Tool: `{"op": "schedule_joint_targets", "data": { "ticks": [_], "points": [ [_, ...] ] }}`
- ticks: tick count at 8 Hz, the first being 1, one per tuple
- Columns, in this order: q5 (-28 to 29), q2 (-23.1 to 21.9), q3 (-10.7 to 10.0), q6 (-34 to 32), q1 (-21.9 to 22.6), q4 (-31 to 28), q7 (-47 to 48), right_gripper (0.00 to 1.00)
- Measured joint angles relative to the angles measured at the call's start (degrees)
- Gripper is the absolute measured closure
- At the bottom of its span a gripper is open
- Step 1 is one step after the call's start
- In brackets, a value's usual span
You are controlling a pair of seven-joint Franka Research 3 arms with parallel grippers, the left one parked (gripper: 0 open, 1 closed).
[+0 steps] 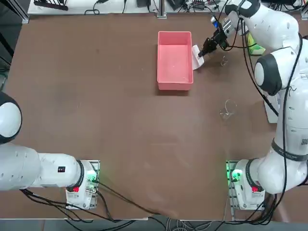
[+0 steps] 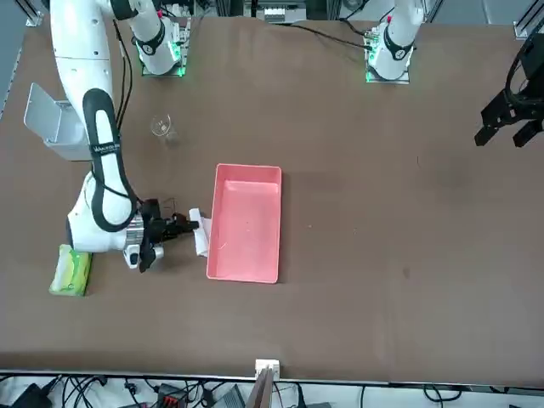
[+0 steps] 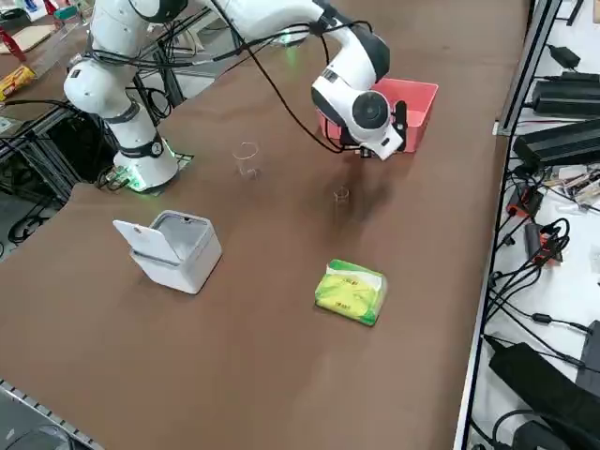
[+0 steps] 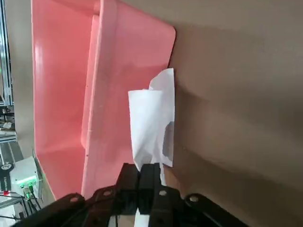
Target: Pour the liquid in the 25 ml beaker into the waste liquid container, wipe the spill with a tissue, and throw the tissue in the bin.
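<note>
Item 1, tissue (image 4: 150, 124): white paper sheet, pinched at one end in the right gripper (image 1: 204, 52), rest hanging free beside the outer long wall of the waste liquid container (image 1: 174, 84), on the side toward the small beaker. Wrist view showed it draped against that wall and down to the tabletop (image 1: 96, 96). Judged v. light, limp, no stiffness; would tear if dragged wet and could slip out if grip eased. Best held bunched, w/ as much paper between the pads as poss., not by a corner.

Item 2, right gripper: fingers closed tight on tissue, low, just beside the tray's wall.

Item 3, waste liquid container: pink tray, low walls, no liquid discernible inside.

Item 4, 25 ml beaker (image 1: 224, 60): tiny clear glass, upright, near gripper on the side away from the tray. Contents not discernible. Judged fragile, easy to knock.

Item 5, larger beaker (image 1: 228, 109): clear, upright, further toward arm's base.

Item 6, bin (image 3: 180, 249): grey box, lid up, well apart from tray, near table's right edge.

Item 7, tissue pack (image 3: 351, 292): yellow-green, near bin.
</note>
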Motion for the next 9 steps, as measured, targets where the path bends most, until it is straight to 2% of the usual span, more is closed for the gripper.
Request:
{"op": "schedule_joint_targets", "data": {
  "ticks": [9],
  "points": [
    [-2.7,2.9,0.1,4.4,3.8,-0.4,-0.4,0.98]
  ]
}}
